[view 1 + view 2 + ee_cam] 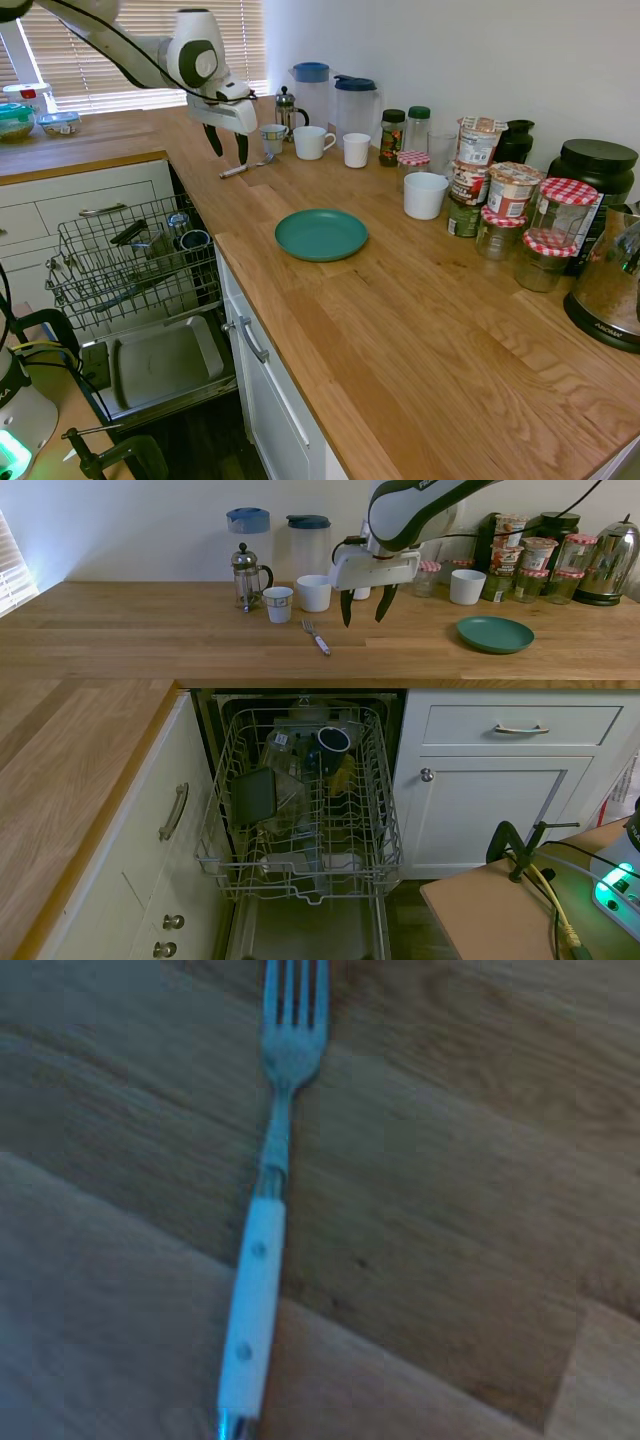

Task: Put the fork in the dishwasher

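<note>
Gripper (363,606) above the fork (316,637), nothing held.
I see my arm reaching over the wooden counter (150,630), wrist pointing down, fingers spread and empty; the fork lies flat beside them, the dishwasher (300,810) open below.

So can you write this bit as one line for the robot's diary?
gripper: open, above counter | fork: flat on counter, ungrasped | dishwasher: door down, rack out

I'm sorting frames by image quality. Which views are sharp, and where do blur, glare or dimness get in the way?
First exterior view: sharp, window blinds washed out by glare. Second exterior view: clear worktop, dishwasher interior dim. Wrist view: soft and bluish, yet the fork reads plainly.
</note>
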Available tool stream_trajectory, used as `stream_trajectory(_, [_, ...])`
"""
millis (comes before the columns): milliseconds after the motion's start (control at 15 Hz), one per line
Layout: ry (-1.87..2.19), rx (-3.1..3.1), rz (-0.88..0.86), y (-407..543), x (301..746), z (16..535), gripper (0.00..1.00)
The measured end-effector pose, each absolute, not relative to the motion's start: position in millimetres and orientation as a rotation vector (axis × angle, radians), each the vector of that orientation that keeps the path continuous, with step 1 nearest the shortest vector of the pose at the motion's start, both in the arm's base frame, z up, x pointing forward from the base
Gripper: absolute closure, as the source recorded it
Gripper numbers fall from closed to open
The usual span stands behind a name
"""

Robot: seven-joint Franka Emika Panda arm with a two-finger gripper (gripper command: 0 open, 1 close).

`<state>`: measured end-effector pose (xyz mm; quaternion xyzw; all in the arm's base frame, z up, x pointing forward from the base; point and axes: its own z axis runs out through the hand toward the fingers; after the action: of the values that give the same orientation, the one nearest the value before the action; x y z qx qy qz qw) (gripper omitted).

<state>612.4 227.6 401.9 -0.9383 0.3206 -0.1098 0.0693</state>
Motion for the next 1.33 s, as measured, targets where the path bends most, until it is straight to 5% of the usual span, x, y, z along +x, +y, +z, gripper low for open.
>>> stream_trajectory(1333, [1.023, -2.800, -0.240, 297.5, 701.1, 342.6, 0.00])
